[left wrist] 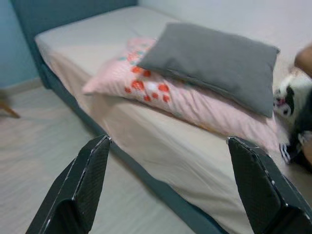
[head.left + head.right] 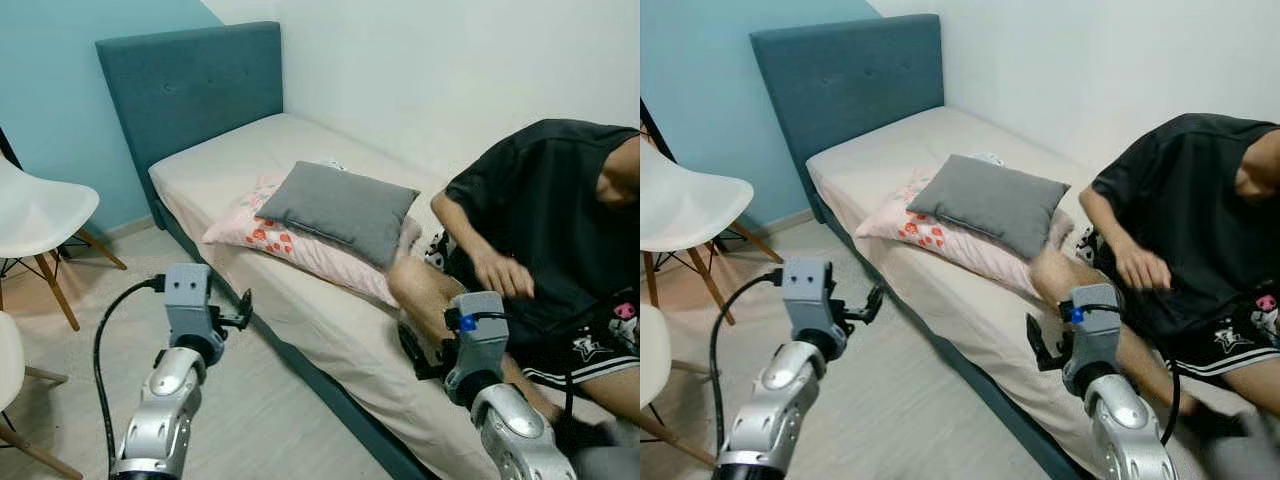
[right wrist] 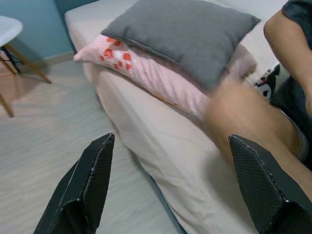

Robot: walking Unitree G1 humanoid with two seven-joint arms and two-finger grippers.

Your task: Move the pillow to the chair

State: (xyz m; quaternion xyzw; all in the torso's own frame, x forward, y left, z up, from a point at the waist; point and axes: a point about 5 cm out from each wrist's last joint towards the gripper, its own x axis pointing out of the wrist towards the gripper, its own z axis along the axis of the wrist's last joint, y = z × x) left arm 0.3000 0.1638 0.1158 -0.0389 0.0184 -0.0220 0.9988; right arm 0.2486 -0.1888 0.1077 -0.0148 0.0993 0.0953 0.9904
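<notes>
Resting on the pink patterned pillow [image 2: 300, 245] at the bed [image 2: 300, 310] edge, the grey pillow [image 2: 340, 208] lies untouched. Left gripper [image 1: 168, 187] and right gripper [image 3: 170, 185] hover before the bed, fingers apart. A white chair [image 2: 40, 215] stands left; a person [image 2: 550, 230] sits right.

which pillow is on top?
The grey pillow. It lies on top of the pink pillow, which is patterned with red and rests directly on the bed.

The grey pillow [image 2: 340, 210] is soft, dull cloth. The pink pillow [image 2: 300, 250] under it is thin, smooth cloth. The chair [image 2: 40, 215] has a smooth white plastic seat and wood legs. The headboard [image 2: 190, 85] is blue cloth.
</notes>
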